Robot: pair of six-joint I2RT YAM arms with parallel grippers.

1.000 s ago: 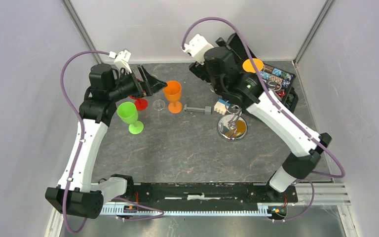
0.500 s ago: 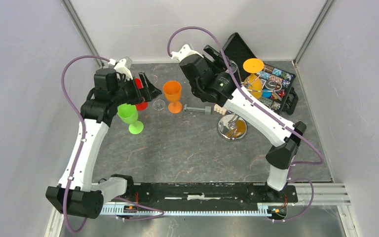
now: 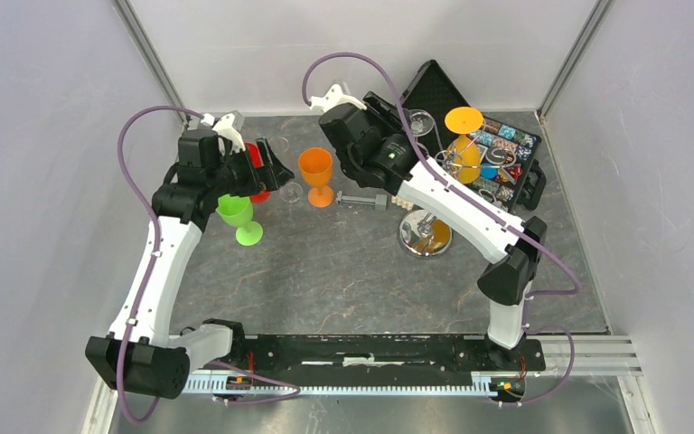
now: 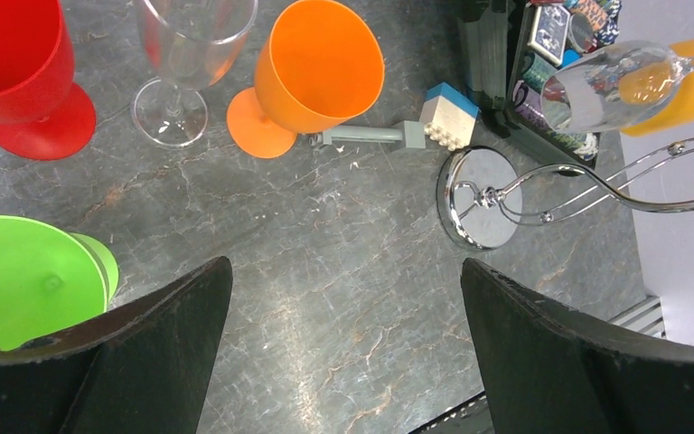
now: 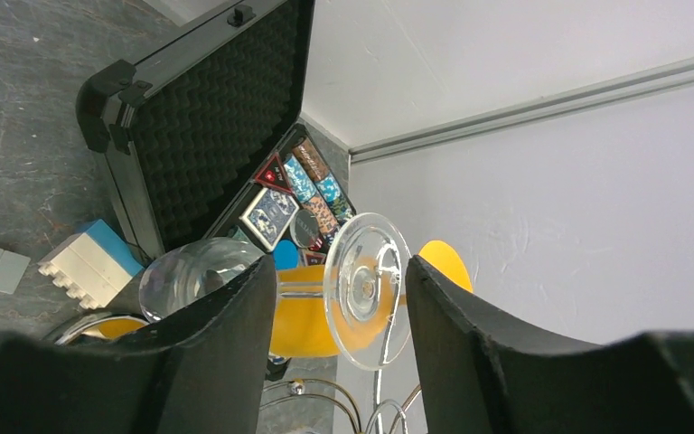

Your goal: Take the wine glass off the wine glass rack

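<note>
The right gripper [image 5: 339,271] has swung round and is narrowing its jaws about the clear stemmed wine glass [image 5: 361,291], which seems still hung on the shiny silver wire rack [image 4: 481,201]; a firm pinch I cannot tell. The left gripper [image 4: 343,269] gapes empty, so lifting remains

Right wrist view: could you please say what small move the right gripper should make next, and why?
Probably close the right gripper: the clear wine glass sits on the wine glass rack with its foot between the fingers, not yet gripped.
</note>
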